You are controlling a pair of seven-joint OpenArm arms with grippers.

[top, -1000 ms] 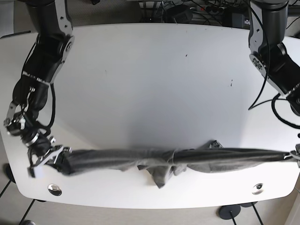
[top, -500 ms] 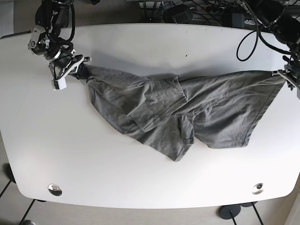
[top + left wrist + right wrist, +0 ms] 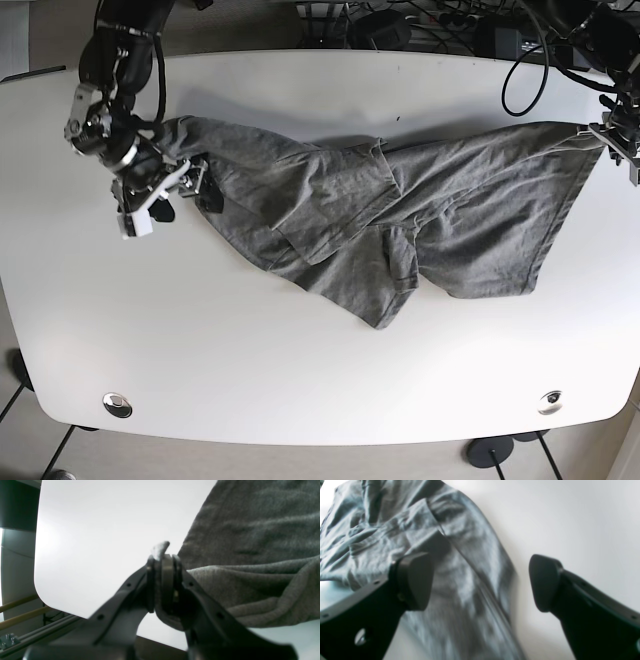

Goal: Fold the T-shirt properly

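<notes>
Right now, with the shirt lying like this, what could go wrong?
1. The left gripper pinches only a small edge of the T-shirt; a pull could slip it free.
2. The right gripper is open over the cloth, so that side lies loose and may bunch.
3. The shirt lies wrinkled, so folds could come out uneven.

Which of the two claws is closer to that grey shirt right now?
The left gripper: it is clamped on the T-shirt edge. The right gripper hangs open just above the cloth.
</notes>
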